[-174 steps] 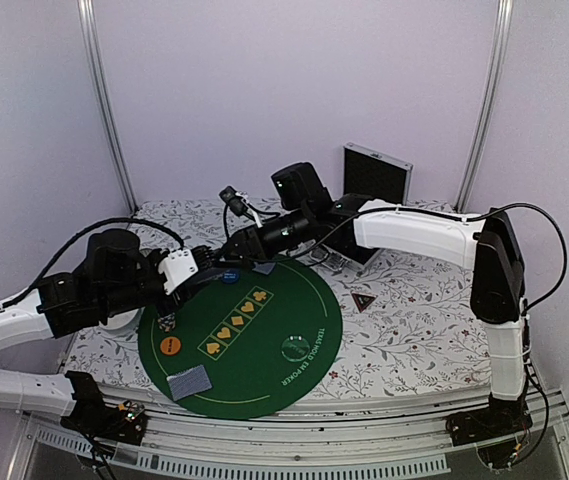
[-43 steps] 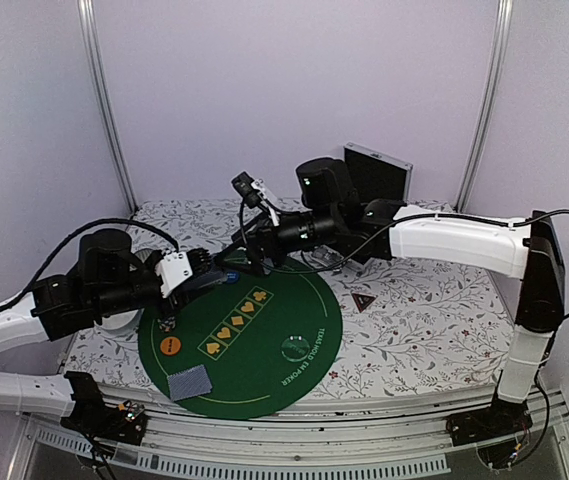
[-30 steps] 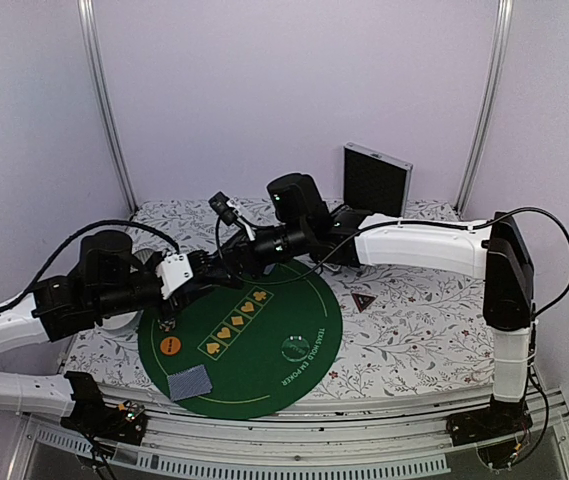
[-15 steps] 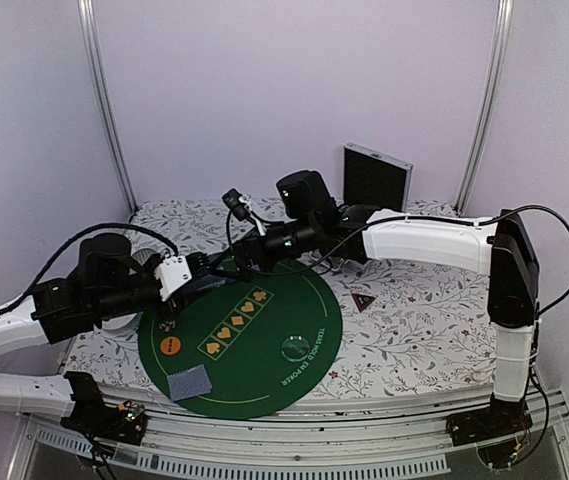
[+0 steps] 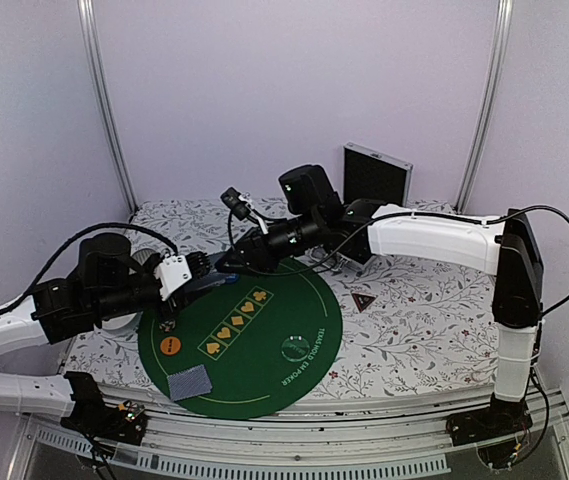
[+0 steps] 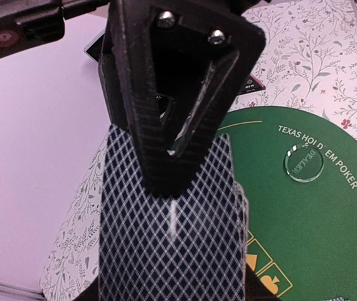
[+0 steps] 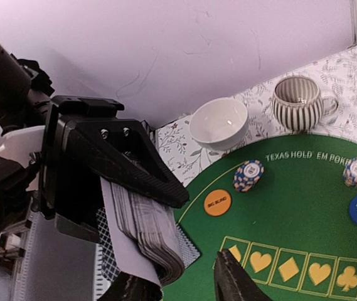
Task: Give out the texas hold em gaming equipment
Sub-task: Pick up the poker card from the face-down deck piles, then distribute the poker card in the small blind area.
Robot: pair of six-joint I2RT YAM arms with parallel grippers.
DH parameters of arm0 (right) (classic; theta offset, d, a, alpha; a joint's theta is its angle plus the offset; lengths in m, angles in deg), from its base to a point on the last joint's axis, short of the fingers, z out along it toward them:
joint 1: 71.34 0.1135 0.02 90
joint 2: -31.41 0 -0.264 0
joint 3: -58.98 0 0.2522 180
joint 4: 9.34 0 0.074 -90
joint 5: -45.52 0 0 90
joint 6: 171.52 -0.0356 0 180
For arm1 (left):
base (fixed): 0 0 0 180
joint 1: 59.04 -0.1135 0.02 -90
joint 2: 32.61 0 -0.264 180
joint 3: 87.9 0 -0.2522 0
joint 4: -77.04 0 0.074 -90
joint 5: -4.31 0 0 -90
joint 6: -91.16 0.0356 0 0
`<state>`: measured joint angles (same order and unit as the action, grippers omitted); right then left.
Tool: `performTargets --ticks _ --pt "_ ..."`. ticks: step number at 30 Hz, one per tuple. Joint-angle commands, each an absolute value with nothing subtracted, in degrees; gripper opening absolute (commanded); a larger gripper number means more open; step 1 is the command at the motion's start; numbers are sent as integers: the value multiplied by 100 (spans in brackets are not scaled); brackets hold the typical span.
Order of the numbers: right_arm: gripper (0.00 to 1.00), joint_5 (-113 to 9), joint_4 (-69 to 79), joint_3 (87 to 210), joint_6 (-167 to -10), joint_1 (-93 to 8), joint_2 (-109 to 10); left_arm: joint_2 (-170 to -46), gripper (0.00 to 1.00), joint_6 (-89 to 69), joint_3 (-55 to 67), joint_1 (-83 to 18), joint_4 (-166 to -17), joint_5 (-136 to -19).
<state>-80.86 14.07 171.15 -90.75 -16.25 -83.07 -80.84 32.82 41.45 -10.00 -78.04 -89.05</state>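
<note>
The left gripper (image 7: 156,219) is clamping a thick, diamond-lattice-backed card deck (image 6: 172,251) while the right gripper (image 7: 184,285) is gaping half-wide just beside it.

The left hand (image 5: 204,279) and right hand (image 5: 228,263) nearly meet above the green mat (image 5: 264,352).

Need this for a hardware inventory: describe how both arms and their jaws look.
Both arms match: the left arm and right arm have white links joined by black joint housings, with thin black cables looping alongside. The jaws are black plastic wedges with open triangular frames and screw heads.
</note>
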Motion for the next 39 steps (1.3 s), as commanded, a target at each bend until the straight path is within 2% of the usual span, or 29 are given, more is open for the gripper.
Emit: performTargets --ticks 1,5,7,20,27,32,39 --pt "30 -8420 1469 17286 -9098 -1688 -8151 -8038 43 3263 4193 -924 -8093 -8890" --pt "8 -8269 1656 17268 -9072 -1693 -8056 -8107 43 3262 4195 -925 -8092 -9066" --pt "4 -8083 1776 17261 -9021 -1699 -7966 -8121 43 3258 4195 -925 -8094 -9123" --pt "2 -7828 2146 17154 -8871 -2053 -7381 -8118 43 3236 4204 -924 -8127 -9387" --pt "2 -8138 820 16366 -10076 -2943 -7042 -8026 43 3236 4215 -927 -8174 -9445" --pt "2 -7859 -433 16023 -11521 -3361 -7795 -8017 43 3223 4191 -927 -8174 -9417" --pt "2 -8044 -678 17500 -12242 -3404 -9943 -7951 43 3195 4195 -928 -8182 -9379"
